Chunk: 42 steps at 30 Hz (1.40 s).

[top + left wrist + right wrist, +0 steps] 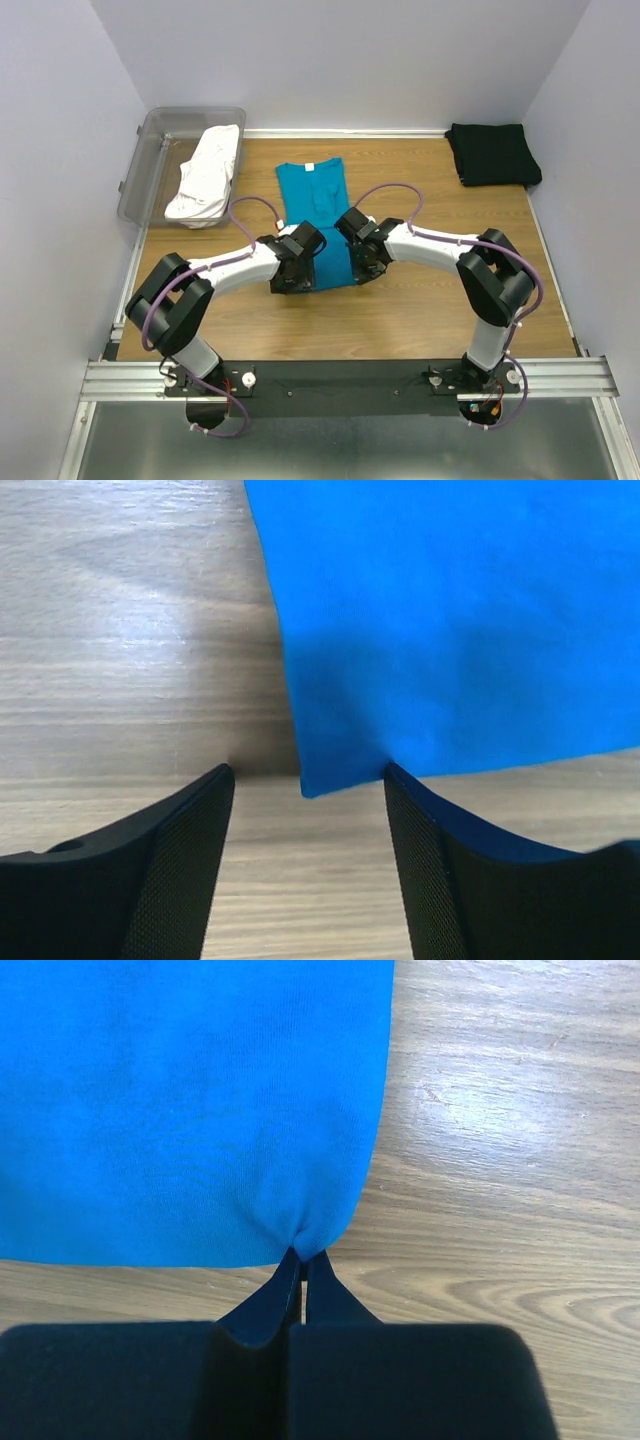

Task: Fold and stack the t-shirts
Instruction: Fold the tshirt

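Note:
The teal-blue t-shirt (pixel 313 190) lies flat mid-table as a narrow strip, collar at the far end. Both grippers are at its near hem. My left gripper (pixel 308 772) (pixel 300 262) is open, and the shirt's near left corner (pixel 320 775) sits between its fingers, with the right finger's tip touching the cloth edge. My right gripper (pixel 303 1256) (pixel 358 255) is shut on the near right corner of the teal shirt (pixel 190 1110), and the cloth puckers at the pinch. A black t-shirt (pixel 492 153) lies folded at the far right. A white t-shirt (pixel 207 175) lies crumpled in the tub.
The clear grey plastic tub (pixel 150 170) stands at the table's far left corner. Walls close in the table on the left, far and right sides. Bare wood (pixel 420 320) shows between the teal shirt and the arm bases.

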Available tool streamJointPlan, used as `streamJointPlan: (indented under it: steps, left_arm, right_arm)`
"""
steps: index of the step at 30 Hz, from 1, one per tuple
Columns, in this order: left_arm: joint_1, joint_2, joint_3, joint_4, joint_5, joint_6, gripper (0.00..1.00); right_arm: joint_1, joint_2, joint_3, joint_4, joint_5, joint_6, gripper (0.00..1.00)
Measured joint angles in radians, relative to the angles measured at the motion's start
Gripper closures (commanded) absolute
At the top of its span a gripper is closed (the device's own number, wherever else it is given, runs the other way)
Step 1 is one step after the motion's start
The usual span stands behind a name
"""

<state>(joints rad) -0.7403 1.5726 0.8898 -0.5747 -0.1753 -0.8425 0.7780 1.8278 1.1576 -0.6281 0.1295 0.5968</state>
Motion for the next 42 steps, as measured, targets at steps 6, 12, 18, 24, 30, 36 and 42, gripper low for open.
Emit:
streamJointPlan:
  steps: [6, 12, 18, 24, 30, 36, 42]
  left_arm:
    - [-0.006, 0.033, 0.029, -0.020, -0.019, -0.003, 0.44]
    - [-0.018, 0.056, 0.047, -0.014, -0.022, -0.017, 0.76]
    - [-0.041, 0.049, 0.029, 0.031, -0.018, -0.043, 1.00]
    - [-0.060, 0.041, 0.021, 0.044, -0.017, -0.044, 1.00]
    - [-0.073, 0.033, 0.022, 0.027, -0.013, -0.056, 1.00]
    - [-0.099, 0.004, 0.018, -0.027, 0.007, -0.074, 1.00]
    - [-0.109, -0.038, 0.018, -0.062, 0.012, -0.092, 1.00]
  right_arm:
    - [0.001, -0.003, -0.006, 0.008, 0.000, -0.014, 0.99]
    - [0.002, -0.014, -0.021, 0.024, 0.000, -0.023, 0.99]
    - [0.002, -0.018, -0.026, 0.031, -0.001, -0.034, 0.99]
    - [0.002, -0.019, -0.021, 0.031, -0.010, -0.060, 0.99]
    - [0.002, -0.019, -0.015, 0.024, -0.032, -0.074, 0.99]
    - [0.002, -0.022, -0.016, 0.002, -0.077, -0.083, 0.99]
    - [0.002, -0.022, -0.016, -0.003, -0.097, -0.102, 0.99]
